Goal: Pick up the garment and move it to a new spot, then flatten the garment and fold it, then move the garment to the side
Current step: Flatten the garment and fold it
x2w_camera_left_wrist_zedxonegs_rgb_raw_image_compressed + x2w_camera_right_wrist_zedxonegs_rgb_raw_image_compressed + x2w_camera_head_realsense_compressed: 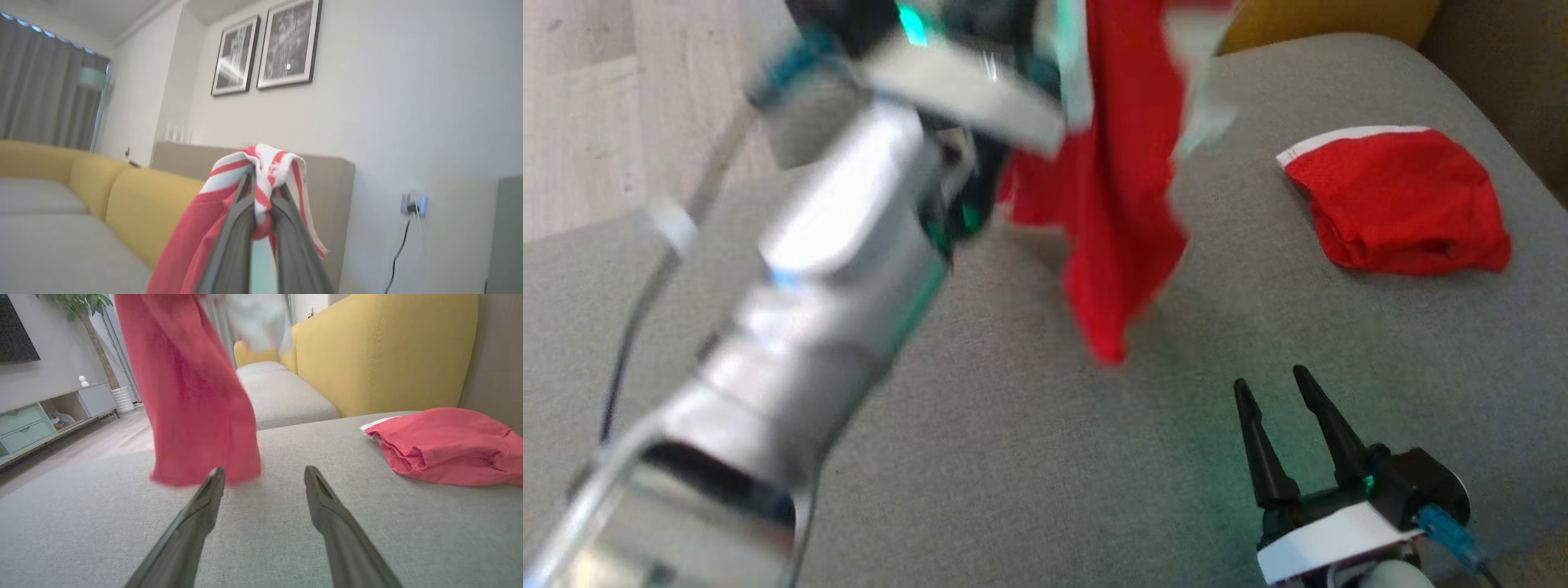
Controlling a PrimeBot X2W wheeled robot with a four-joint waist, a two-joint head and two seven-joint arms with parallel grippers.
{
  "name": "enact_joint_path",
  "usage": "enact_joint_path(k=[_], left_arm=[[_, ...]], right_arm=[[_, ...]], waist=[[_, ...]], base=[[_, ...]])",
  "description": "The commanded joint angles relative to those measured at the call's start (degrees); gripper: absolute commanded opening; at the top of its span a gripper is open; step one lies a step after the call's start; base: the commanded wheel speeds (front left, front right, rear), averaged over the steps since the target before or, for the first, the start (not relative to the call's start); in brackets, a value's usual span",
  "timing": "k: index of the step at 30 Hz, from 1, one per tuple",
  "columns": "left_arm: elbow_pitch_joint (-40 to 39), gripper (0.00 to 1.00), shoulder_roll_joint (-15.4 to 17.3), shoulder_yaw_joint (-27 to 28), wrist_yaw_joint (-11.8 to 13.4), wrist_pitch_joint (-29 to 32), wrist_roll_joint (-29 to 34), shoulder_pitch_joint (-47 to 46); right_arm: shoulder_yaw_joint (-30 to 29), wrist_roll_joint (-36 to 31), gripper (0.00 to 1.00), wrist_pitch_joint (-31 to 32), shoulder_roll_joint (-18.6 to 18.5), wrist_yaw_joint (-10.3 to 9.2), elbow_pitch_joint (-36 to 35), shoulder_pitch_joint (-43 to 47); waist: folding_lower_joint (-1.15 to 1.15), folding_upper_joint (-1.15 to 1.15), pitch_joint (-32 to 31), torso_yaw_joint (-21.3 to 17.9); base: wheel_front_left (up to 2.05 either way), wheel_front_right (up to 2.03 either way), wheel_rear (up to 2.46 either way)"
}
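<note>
A red garment [1123, 204] with a red-and-white striped band hangs in the air above the grey sofa cushion [1029, 457]. My left gripper [263, 192] is shut on its striped edge [265, 163], bunched between the two dark fingers. In the right wrist view the same garment [196, 404] dangles just beyond my right gripper [263, 475], its lower hem just above the cushion. My right gripper [1272, 382] rests low at the front right, open, with nothing between its fingers. My blurred silver left arm [825, 278] rises across the head view's left.
A second red garment [1401, 200] lies folded on the cushion at the far right, seen also as a red bundle [449, 447]. Yellow sofa backrests [380, 351] stand behind. Wooden floor [605, 106] lies past the cushion's left edge. A low cabinet [49, 416] stands across the room.
</note>
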Motion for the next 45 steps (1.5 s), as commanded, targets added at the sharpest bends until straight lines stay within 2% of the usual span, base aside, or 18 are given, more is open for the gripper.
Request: enact_joint_path(k=[1,4,7,10,11,16,21,25,28,31,32,34,39,40,41,42,45], left_arm=[[-1.01,0.0,0.85,4.41,0.4,-0.84,-0.92,-6.35],[1.24,0.0,2.35,9.4,0.72,-1.05,-1.34,-10.71],[4.86,0.0,5.79,12.16,1.4,-1.1,-1.89,-8.45],[9.57,0.0,9.25,12.66,1.72,0.1,-3.28,-0.32],[9.57,0.0,9.25,12.66,1.72,0.1,-3.28,-0.32],[16.02,0.0,12.88,12.24,1.14,1.37,-5.92,17.86],[17.8,0.0,12.59,13.05,-0.01,0.01,-8.68,32.58],[13.05,0.0,11.71,10.38,-1.57,-0.35,-8.13,40.9],[8.25,0.0,12.64,8.42,-1.49,-0.47,-6.76,46.05],[2.46,0.0,15.3,8.36,1.06,-0.68,-5.11,50.17],[-1.91,0.0,17.77,8.75,2.93,-0.73,-4.31,52.77],[-6.59,0.0,20.81,9.26,4.92,-0.36,-3.55,55.05],[-15.39,0.0,29.34,12.3,11.5,1.64,-1.61,58.16],[-16.59,0.06,30.94,12.71,12.88,2.04,-0.72,58.18],[-17.64,0.83,32.5,13.02,14.37,2.5,0.44,57.88],[-18.72,1.0,34.01,13.3,15.87,2.91,1.8,57.21],[-23.4,1.0,37.79,14.01,18.58,4.98,5.14,53.21]], right_arm=[[0.86,0.18,1.0,-0.62,0.06,0.39,-1.93,-0.36],[-0.06,0.28,1.0,-0.62,0.15,0.39,-2.18,0.29],[-0.14,0.35,1.0,-0.62,0.22,0.39,-2.19,0.78],[-0.53,0.32,1.0,-0.62,0.26,0.39,-2.17,1.1],[-0.53,0.32,1.0,-0.62,0.26,0.39,-2.17,1.1],[-0.97,0.34,1.0,-0.62,0.29,0.39,-2.69,0.78],[-1.44,0.41,1.0,-0.62,0.3,0.39,-2.64,0.88],[-2.2,0.43,1.0,-0.62,0.3,0.39,-2.66,1.56],[-2.45,0.67,1.0,-0.62,0.31,0.39,-2.58,1.95],[-2.51,0.82,1.0,-0.62,0.31,0.39,-2.64,2.1],[-2.68,0.78,1.0,-0.62,0.31,0.39,-2.7,2.22],[-3.05,0.7,1.0,-0.62,0.31,0.39,-2.8,2.31],[-3.37,0.53,1.0,-0.62,0.31,0.39,-2.92,2.31],[-3.23,0.45,1.0,-0.62,0.31,0.39,-2.87,2.2],[-3.16,0.39,1.0,-0.62,0.31,0.39,-2.82,2.03],[-3.14,0.36,1.0,-0.62,0.31,0.39,-2.8,1.85],[-2.98,0.08,1.0,-0.62,0.31,0.39,-2.87,1.25]], waist=[[0.0,0.0,-0.66,0.83],[0.0,0.0,-1.15,2.12],[0.0,0.0,-1.69,3.47],[0.0,0.0,-2.14,4.58],[0.0,0.0,-2.14,4.58],[0.0,0.0,-1.4,5.66],[0.0,0.0,-0.68,6.43],[0.0,0.0,-0.18,7.96],[0.0,0.0,-0.28,9.16],[0.0,0.0,-0.45,10.5],[0.0,0.0,-0.52,11.33],[0.0,0.0,-0.39,12.18],[0.0,0.0,0.07,13.96],[0.0,0.0,0.21,14.11],[0.0,0.0,0.35,14.24],[0.0,0.0,0.56,14.36],[0.0,0.0,1.25,14.52]], base=[[0.0,0.0,0.0],[0.0,0.0,0.0],[0.0,0.0,0.0],[0.0,0.0,0.0],[0.0,0.0,0.0],[0.0,0.0,0.0],[0.0,0.0,0.0],[0.0,0.0,0.0],[0.0,0.0,0.0],[0.0,0.0,0.0],[0.0,0.0,0.0],[0.0,0.0,0.0],[0.0,0.0,0.0],[0.0,0.0,0.0],[0.0,0.0,0.0],[0.0,0.0,0.0],[0.0,0.0,0.0]])
